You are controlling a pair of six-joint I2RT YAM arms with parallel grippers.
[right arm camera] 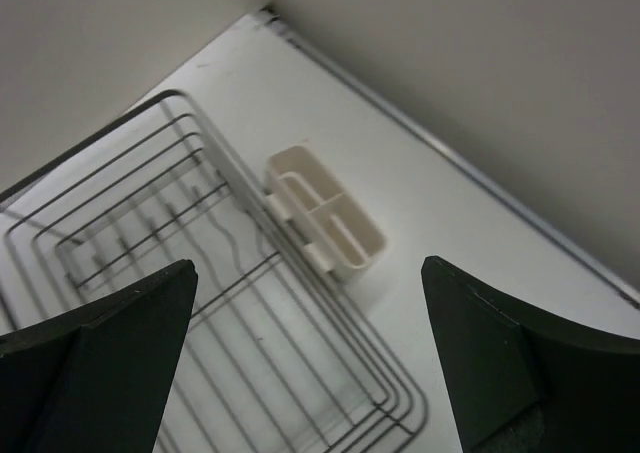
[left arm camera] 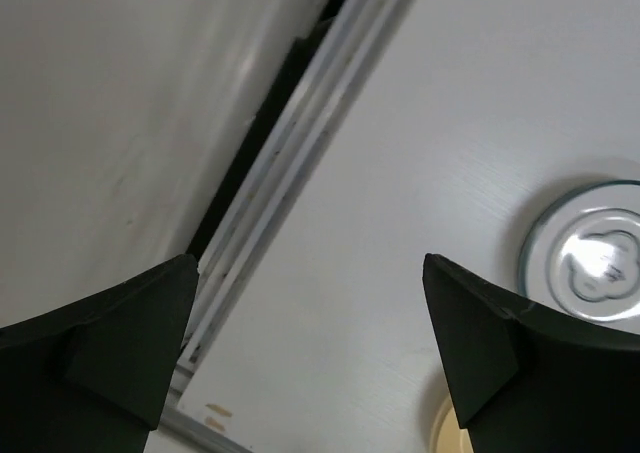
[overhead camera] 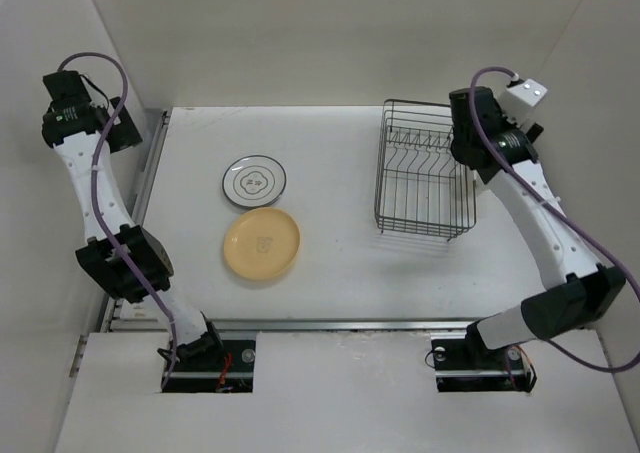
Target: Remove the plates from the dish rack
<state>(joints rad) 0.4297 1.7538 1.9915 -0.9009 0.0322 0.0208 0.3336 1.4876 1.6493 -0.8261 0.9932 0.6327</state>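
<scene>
A white plate with a dark rim and centre motif [overhead camera: 256,181] lies flat on the table, with a pale yellow plate [overhead camera: 262,244] just in front of it. The dark wire dish rack [overhead camera: 423,168] stands at the right, and no plate shows in it. My left gripper [overhead camera: 122,128] is open and empty, high over the table's far left edge. In its wrist view [left arm camera: 310,353] the white plate [left arm camera: 590,268] is at the right, with a sliver of the yellow plate [left arm camera: 440,435]. My right gripper [overhead camera: 462,138] is open and empty above the rack [right arm camera: 200,303].
A beige holder [right arm camera: 325,213] is clipped to the rack's outer side, near the back wall. A metal rail [overhead camera: 150,163] runs along the table's left edge and also shows in the left wrist view [left arm camera: 290,173]. White walls enclose the table on three sides.
</scene>
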